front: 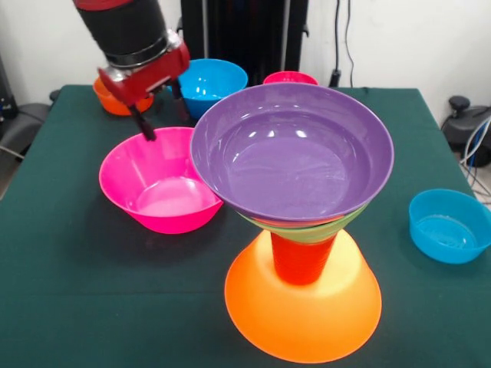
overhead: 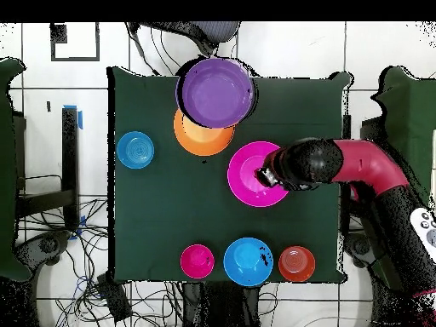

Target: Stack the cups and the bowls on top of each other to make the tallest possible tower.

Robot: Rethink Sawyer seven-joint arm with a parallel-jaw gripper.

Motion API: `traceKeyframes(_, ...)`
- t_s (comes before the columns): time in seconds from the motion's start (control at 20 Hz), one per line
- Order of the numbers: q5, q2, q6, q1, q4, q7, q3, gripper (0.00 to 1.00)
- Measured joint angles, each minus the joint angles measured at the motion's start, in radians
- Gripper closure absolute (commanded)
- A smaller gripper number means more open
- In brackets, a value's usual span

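Claw (front: 163, 107) over pink bowl (front: 157, 192), purple-topped tower (front: 299, 230)

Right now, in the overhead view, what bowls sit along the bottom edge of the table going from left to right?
Small pink bowl → mid blue bowl → small orange bowl. All three stand apart on the green table, rims up, with the arm's gripper farther up the picture over the large pink bowl.

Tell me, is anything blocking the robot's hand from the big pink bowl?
Nothing visible is in the way. The end effector hangs right over the pink bowl's middle, with only air between them. The tower, topped by the purple bowl, stands off to the side.
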Motion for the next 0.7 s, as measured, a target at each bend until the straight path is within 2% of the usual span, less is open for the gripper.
traceKeyframes(0.15, -0.018, 0.007, 0.006, -0.02, 0.04, -0.126, 0.038, 0.0)
traceKeyframes(0.4, -0.031, 0.004, 0.015, -0.052, 0.086, -0.221, 0.059, 0.0)
traceKeyframes(0.7, -0.034, 0.002, 0.015, -0.083, 0.116, -0.237, 0.06, 0.0)
